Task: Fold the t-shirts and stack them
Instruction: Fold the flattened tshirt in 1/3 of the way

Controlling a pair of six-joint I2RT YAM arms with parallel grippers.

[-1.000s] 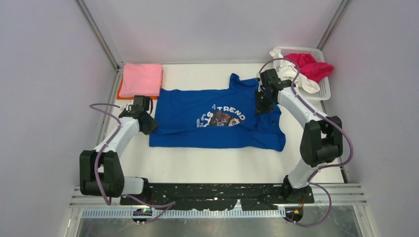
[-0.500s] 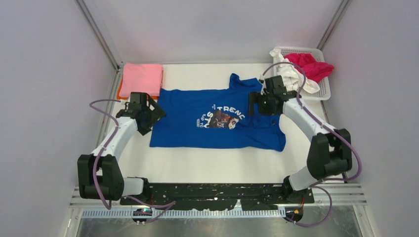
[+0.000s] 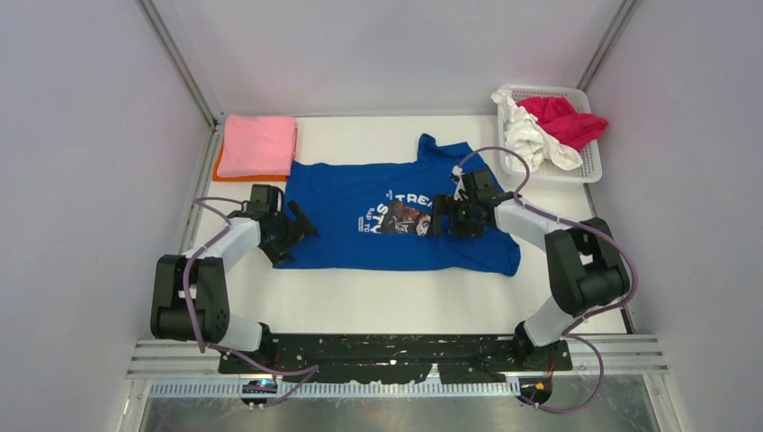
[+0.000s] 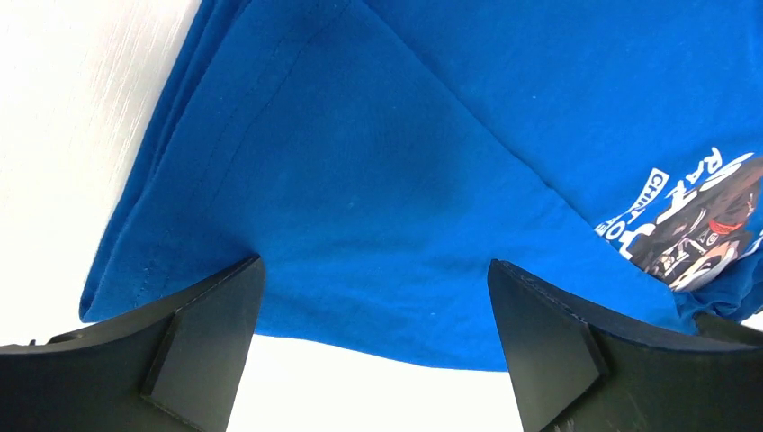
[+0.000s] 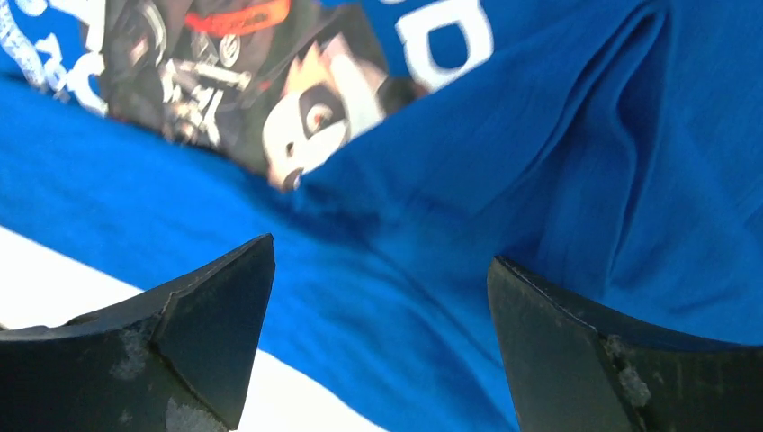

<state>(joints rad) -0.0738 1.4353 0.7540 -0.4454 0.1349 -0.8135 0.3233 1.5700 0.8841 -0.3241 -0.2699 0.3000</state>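
**Fingers parted over a royal-blue tee on both sides**

Fingers (image 4: 202,337) of the left gripper (image 3: 292,232) stand wide apart at the left edge of the royal-blue cotton t-shirt with a round dark graphic and white lettering (image 3: 342,198). Blue cloth shows in the gap between them. The right gripper (image 3: 445,219) is spread just as wide, low over the shirt just right of the print, and its black wedge-shaped fingers (image 5: 211,310) frame rumpled fabric. Whether either pair touches the cloth cannot be told.

The shirt lies flat, its long side left to right, across the middle of the white table (image 3: 405,297), collar end at the right. Bare tabletop runs along its near edge, between the shirt and the arm bases, and a narrower strip lies beyond it. In the left wrist view the left edge shows layered folds and a stitched seam, with white table beside and below it.

A folded pink t-shirt (image 3: 258,144) sits at the far-left corner on an orange t-shirt (image 3: 218,167), near the blue shirt's far-left corner. At the far right, a white plastic mesh basket (image 3: 589,162) holds a crumpled crimson t-shirt (image 3: 562,119) and a white t-shirt (image 3: 531,139) that spills over its rim. Grey walls close in both sides.
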